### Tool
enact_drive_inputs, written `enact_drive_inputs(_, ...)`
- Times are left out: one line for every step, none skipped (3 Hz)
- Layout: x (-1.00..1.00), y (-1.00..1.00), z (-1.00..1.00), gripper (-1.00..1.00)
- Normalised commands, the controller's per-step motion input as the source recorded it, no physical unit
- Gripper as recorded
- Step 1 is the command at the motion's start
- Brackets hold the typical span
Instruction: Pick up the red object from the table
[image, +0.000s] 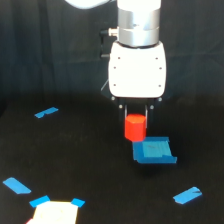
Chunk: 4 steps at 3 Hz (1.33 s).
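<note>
The red object (135, 128) is a small red-orange block held between the dark fingers under the white gripper body (137, 70). My gripper (135, 119) is shut on its upper part. The block hangs upright in the middle of the exterior view, just above and at the far left corner of a blue square patch (155, 151) on the black table (90, 160). It looks slightly off the surface, but the gap beneath it is hard to make out. The fingertips are partly hidden behind the block.
Blue tape strips lie on the table at the exterior view's left (46, 112), lower left (16, 186) and lower right (187, 195). A white sheet (55, 214) with blue tape corners sits at the bottom edge. A dark curtain hangs behind.
</note>
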Motion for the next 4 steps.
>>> enact_drive_inputs(-0.33, -0.60, 0.58, -1.00)
enact_drive_inputs(-0.33, -0.52, 1.00, -0.87)
enact_drive_inputs(-0.30, -0.10, 1.00, -0.73)
enact_drive_inputs(-0.41, 0.00, 0.99, -0.89)
